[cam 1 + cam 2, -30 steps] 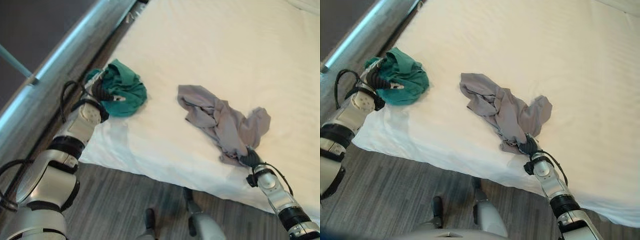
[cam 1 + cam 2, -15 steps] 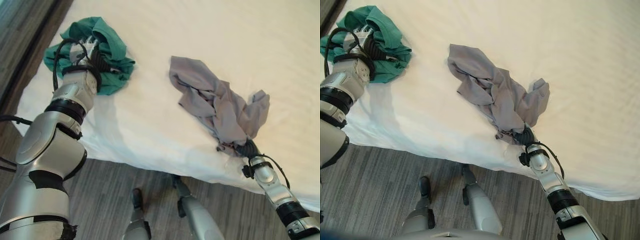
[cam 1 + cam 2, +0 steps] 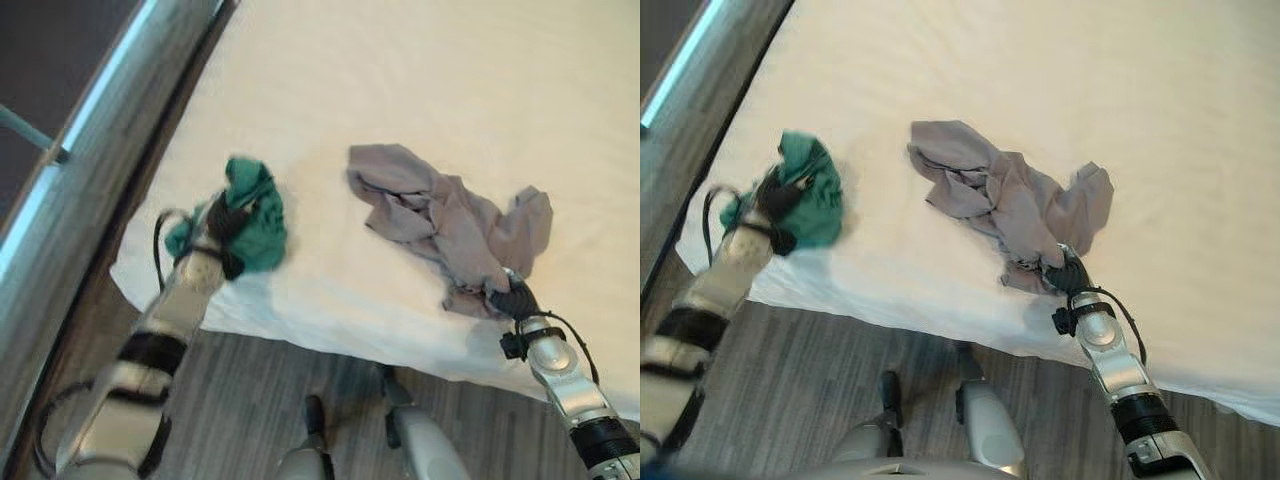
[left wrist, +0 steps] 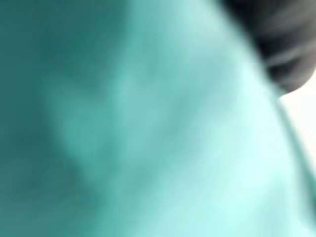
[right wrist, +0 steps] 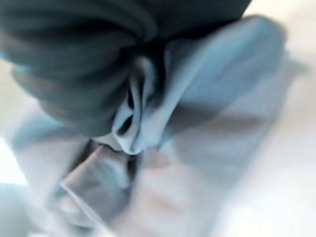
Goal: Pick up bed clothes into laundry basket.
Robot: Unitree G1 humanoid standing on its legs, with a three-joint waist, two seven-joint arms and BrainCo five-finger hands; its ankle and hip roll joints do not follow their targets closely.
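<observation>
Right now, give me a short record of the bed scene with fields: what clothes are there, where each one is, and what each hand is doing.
surface: white bed
garment 1: green garment, bunched near the bed's corner on the robot's left
garment 2: grey garment, crumpled near the bed's front edge, towards the right
left hand: dark cover against the green garment, fingers in the cloth
right hand: at the grey garment's near end, cloth bunched against it
floor: grey wood-look floor

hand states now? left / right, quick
Left hand: buried in the bunched green garment near the bed edge; fingers closing on the cloth.
Right hand: at the grey garment's near end; fingers hidden, cannot be told.
</observation>
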